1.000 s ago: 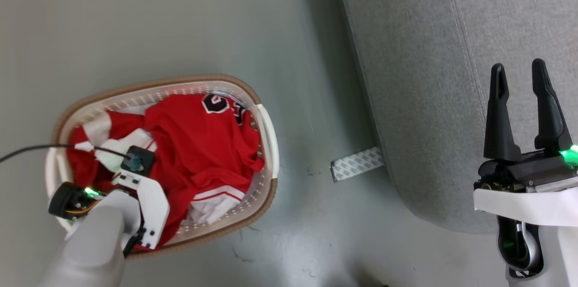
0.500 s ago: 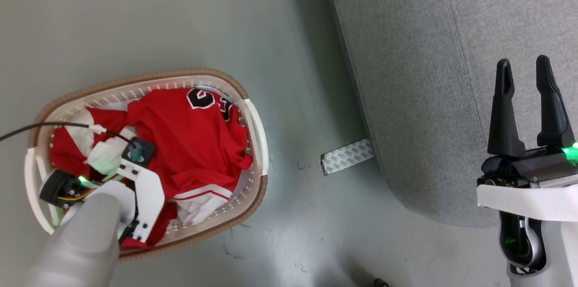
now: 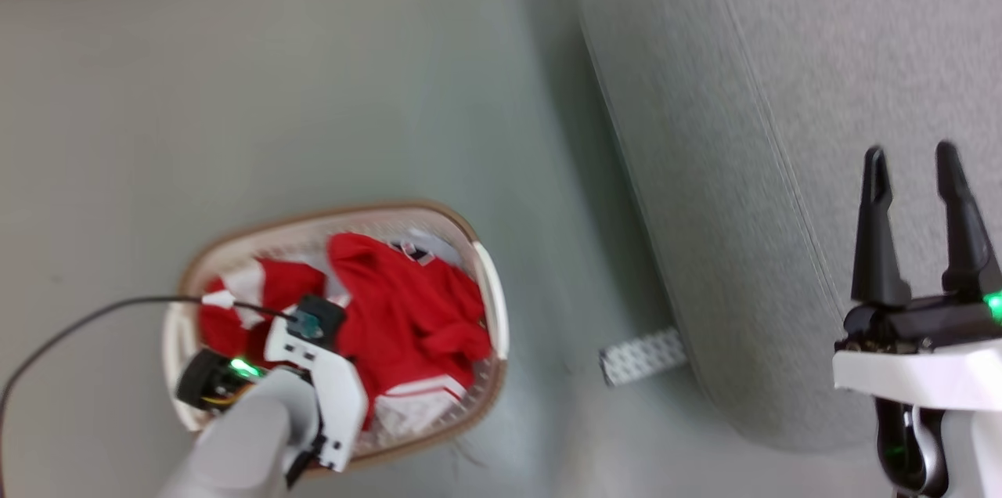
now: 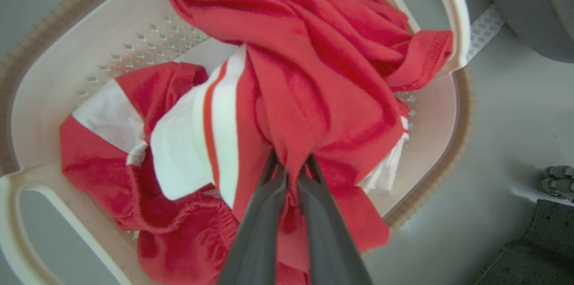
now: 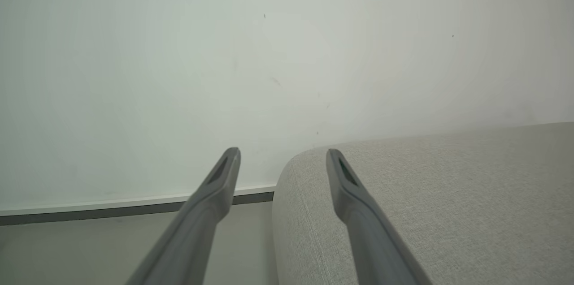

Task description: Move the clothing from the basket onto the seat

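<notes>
Clothing (image 4: 314,74) in the basket (image 4: 457,29) clamped by left gripper (image 4: 291,159); right gripper (image 3: 910,152), fingers apart, over the seat (image 3: 744,130)

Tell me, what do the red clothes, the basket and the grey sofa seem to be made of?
The clothing: soft, matte, slightly fuzzy fabric, probably a knit; it bunches into loose folds. The basket: smooth, stiff white plastic, judging by its punched holes and moulded handles; its brown rim band looks woven but may be moulded. The seat: matte light-grey upholstery cloth with a fine visible weave.
</notes>
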